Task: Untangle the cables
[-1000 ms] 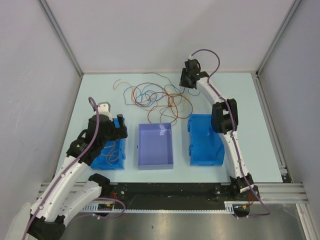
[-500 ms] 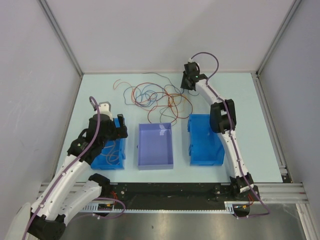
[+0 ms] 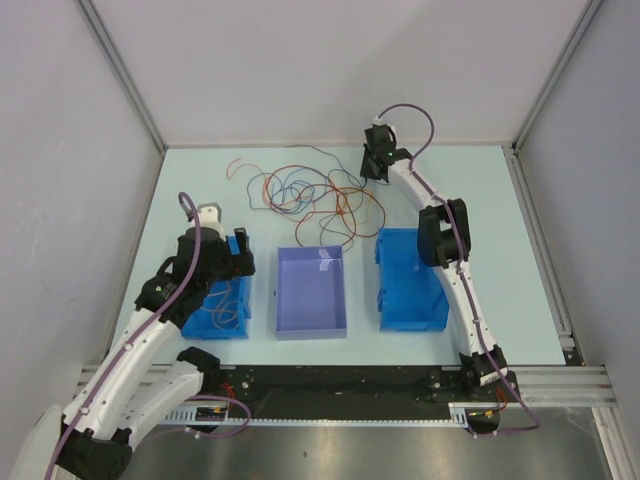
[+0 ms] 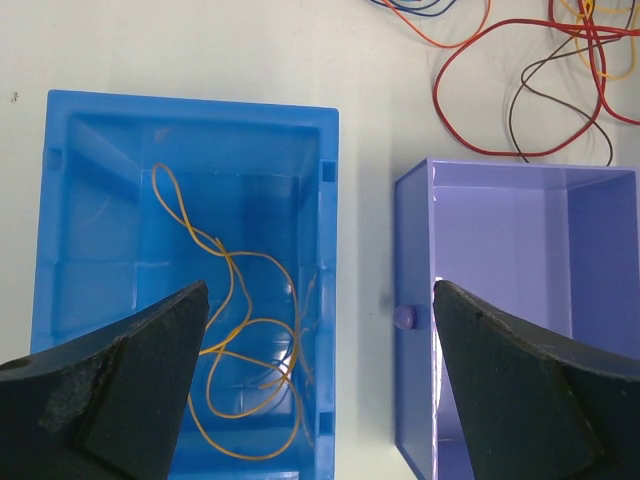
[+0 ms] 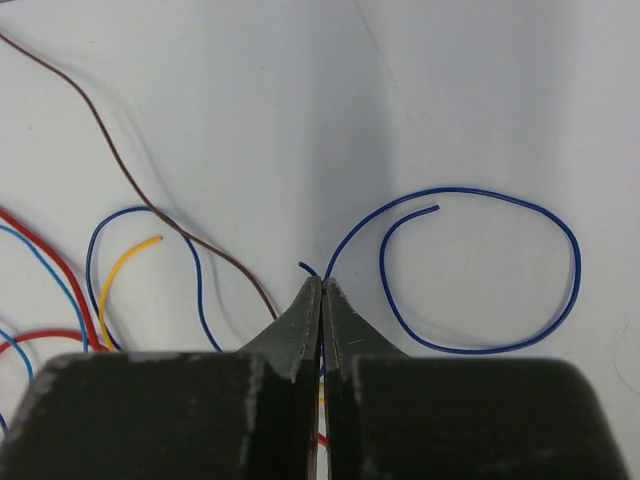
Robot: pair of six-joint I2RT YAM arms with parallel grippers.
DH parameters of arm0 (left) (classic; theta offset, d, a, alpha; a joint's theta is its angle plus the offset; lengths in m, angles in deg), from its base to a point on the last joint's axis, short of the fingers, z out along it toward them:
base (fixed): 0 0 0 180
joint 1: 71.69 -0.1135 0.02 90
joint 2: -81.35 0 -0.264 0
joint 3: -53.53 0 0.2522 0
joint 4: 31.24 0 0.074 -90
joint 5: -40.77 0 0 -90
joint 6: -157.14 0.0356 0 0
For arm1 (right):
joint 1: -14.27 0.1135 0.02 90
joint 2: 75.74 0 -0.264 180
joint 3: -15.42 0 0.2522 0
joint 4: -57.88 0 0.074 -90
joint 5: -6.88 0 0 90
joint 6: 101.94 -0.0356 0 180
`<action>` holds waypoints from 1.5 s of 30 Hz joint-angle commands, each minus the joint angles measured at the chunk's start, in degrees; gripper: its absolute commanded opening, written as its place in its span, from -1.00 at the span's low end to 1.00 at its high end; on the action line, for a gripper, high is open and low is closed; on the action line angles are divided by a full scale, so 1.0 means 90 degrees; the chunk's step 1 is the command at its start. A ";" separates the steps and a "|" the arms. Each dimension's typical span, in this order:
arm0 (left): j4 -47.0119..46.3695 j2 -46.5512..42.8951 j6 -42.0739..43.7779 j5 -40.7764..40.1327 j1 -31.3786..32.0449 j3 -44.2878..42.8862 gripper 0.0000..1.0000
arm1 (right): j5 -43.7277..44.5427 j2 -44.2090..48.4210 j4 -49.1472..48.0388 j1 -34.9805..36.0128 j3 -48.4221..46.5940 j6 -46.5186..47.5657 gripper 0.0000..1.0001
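The cables [image 3: 310,193] sprawl in a loose tangle of red, blue, brown and orange loops toward the far side of the pale table [image 3: 490,200]. At the tangle's right edge the right gripper [image 5: 321,285] is clamped tight, its dark tapered jaws meeting on a hair-thin blue cable [image 5: 470,190] that curls away flat in an open ring. A brown cable [image 5: 110,140] slips past on its left. Over to the left gripper [image 4: 320,300]: jaws spread wide, holding nothing, hovering above a glossy blue plastic bin [image 4: 60,200] with an orange-tan cable [image 4: 230,270] looped inside. A smooth lilac bin [image 4: 600,250] sits just beside it.
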 commanded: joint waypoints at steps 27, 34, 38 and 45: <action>-0.0145 -0.0219 -0.0012 0.0053 -0.0098 0.0026 1.00 | -0.1450 0.3884 -0.1680 0.0785 0.1185 0.0766 -1.00; -0.0155 -0.0190 -0.0012 0.0082 -0.0098 0.0026 0.99 | -0.1089 0.3308 -0.0390 0.0746 0.1479 0.0550 0.70; -0.0174 -0.0151 -0.0002 0.0121 -0.0107 0.0026 0.99 | -0.0844 0.3386 -0.0252 0.0746 0.1947 0.0540 0.69; -0.0174 -0.0044 0.0018 0.0150 -0.0137 0.0016 1.00 | -0.1351 0.3035 -0.0418 0.0872 0.2007 0.0072 0.64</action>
